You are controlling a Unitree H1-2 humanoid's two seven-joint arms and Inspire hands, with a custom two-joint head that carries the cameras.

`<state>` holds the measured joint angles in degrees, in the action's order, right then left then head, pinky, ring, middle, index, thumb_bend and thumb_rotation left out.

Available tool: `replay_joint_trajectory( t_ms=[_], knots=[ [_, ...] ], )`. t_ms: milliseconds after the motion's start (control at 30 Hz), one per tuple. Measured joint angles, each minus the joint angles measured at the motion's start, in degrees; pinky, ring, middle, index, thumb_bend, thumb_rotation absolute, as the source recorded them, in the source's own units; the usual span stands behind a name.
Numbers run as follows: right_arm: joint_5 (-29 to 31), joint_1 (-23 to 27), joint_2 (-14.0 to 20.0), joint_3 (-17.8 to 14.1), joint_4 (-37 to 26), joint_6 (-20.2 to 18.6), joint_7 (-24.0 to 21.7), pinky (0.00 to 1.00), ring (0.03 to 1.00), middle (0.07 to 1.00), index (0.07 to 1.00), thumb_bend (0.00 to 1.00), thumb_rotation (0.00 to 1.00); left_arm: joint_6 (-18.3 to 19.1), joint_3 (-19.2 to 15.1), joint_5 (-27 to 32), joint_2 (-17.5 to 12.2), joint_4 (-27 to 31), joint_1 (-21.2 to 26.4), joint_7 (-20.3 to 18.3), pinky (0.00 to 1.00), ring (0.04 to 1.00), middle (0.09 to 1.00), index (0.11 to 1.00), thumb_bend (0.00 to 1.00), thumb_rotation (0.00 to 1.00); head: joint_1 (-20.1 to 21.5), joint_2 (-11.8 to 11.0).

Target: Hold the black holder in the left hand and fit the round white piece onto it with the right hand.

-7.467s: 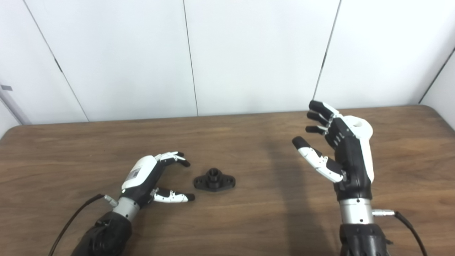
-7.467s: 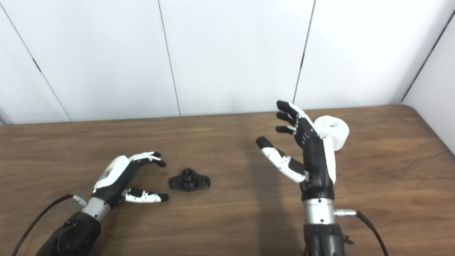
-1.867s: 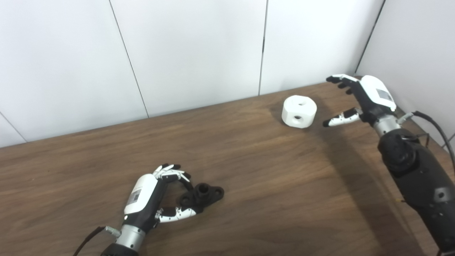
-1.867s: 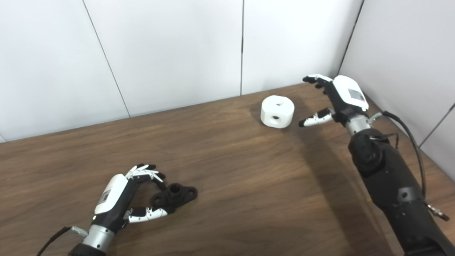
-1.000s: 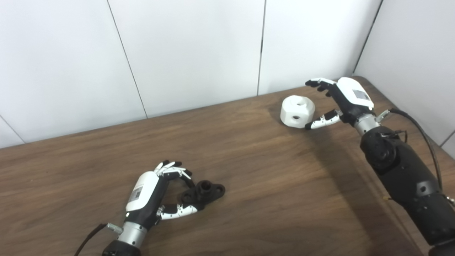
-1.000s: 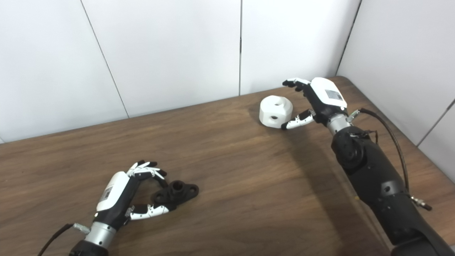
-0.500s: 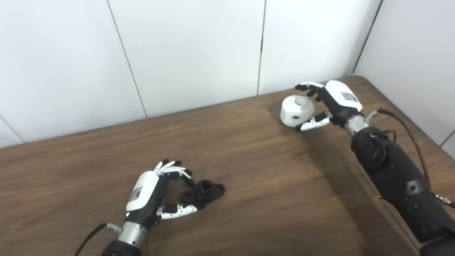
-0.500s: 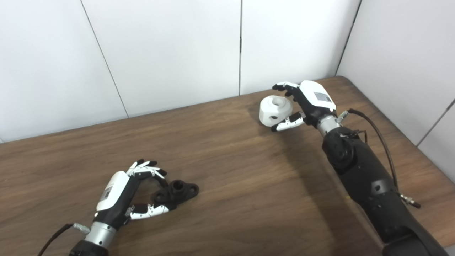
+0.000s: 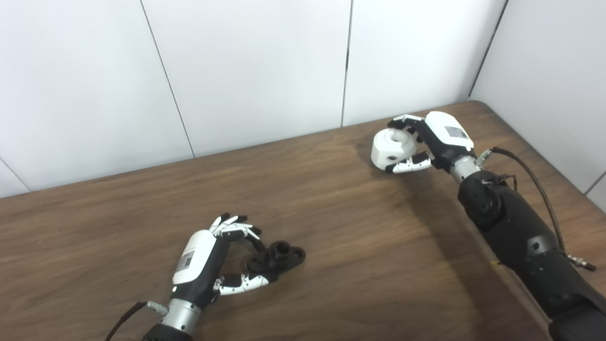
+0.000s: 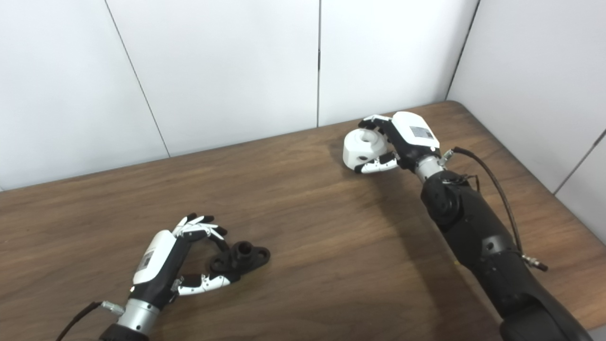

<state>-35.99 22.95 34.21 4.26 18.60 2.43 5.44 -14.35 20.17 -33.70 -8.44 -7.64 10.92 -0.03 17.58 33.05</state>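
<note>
The black holder is a small flanged part with a raised hub, low on the wooden table at the left. My left hand has its fingers and thumb closed on the holder's near flange, and the holder sits tilted. The round white piece, with a hole in its top and one in its side, is at the far right of the table. My right hand is closing around it, fingers curled over the top and thumb pressed along its front lower edge.
The brown wooden table ends at white wall panels behind and at a side wall on the right, with its rounded corner close behind the right hand. A black cable loops off the right wrist.
My right hand has slid left and is closing its fingers and thumb around the white piece, which now tilts a little. The left hand keeps its hold, and the holder has shifted slightly right.
</note>
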Motion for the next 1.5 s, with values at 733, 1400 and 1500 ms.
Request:
replay_joint_trajectory(
  t_ms=[733, 1400, 1500],
  knots=[
    [-1.60, 0.04, -0.71, 0.90, 1.48, 2.48, 3.93, 0.50, 0.615, 0.669, 0.683, 0.50, 0.31, 1.41, -0.14, 0.00, 0.30, 1.59, -1.26, -0.47, 0.98, 0.873, 0.708, 0.484, 0.52, 0.06, -0.18, 0.62],
    [-0.15, -2.46, -0.87, -0.12, -15.47, 4.46, 1.96, 0.51, 0.624, 0.663, 0.672, 0.53, 0.29, 1.63, 0.14, -0.09, 0.25, 1.57, -1.21, -0.54, 0.97, 0.868, 0.705, 0.484, 0.52, 0.06, -1.23, 2.11],
    [0.72, -3.44, -1.16, -0.12, -20.25, 4.76, 0.28, 0.53, 0.641, 0.677, 0.677, 0.53, 0.32, 1.64, 0.26, -0.13, 0.24, 1.52, -1.21, -0.54, 0.97, 0.867, 0.704, 0.484, 0.52, 0.06, -1.41, 2.55]
  ],
)
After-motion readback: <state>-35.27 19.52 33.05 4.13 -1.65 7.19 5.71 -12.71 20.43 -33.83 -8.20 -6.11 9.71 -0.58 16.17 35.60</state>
